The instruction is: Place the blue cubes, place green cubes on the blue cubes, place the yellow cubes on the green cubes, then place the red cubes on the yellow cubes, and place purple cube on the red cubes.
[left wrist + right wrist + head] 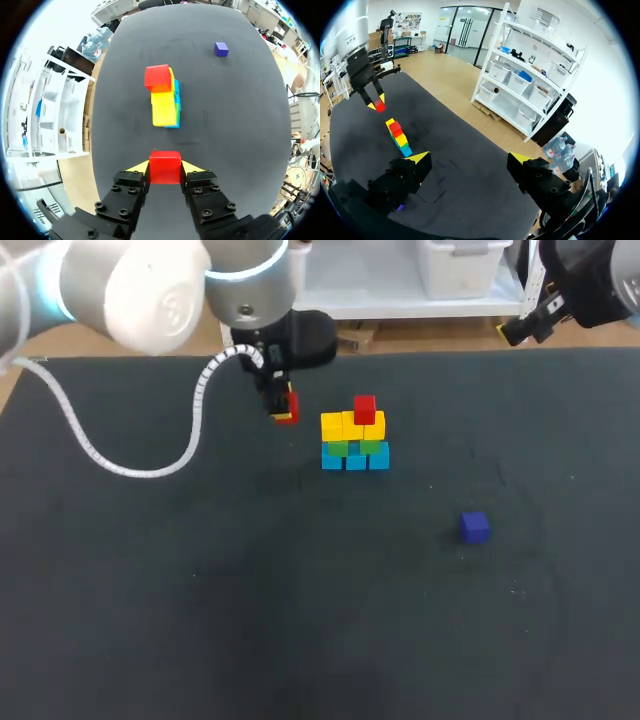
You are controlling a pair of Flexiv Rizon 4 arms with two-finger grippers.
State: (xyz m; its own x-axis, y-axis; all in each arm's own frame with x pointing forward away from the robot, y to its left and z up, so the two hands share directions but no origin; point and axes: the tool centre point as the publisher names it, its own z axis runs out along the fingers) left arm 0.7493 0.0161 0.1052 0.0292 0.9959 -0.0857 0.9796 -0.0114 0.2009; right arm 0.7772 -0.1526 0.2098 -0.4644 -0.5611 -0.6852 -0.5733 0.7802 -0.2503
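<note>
A stack of cubes (354,436) stands at the table's far middle: blue cubes at the bottom, green above them, yellow on those, and one red cube (364,409) on top toward the right. My left gripper (285,412) hangs above the table just left of the stack, shut on a second red cube (164,167). In the left wrist view the stack (164,100) lies ahead of the fingers. A purple cube (475,527) rests alone on the table to the right and nearer. My right gripper (467,162) is held high at the far right, open and empty.
The black table (200,600) has open room at the front and left. A white coiled cable (130,465) hangs from my left arm over the table's left part.
</note>
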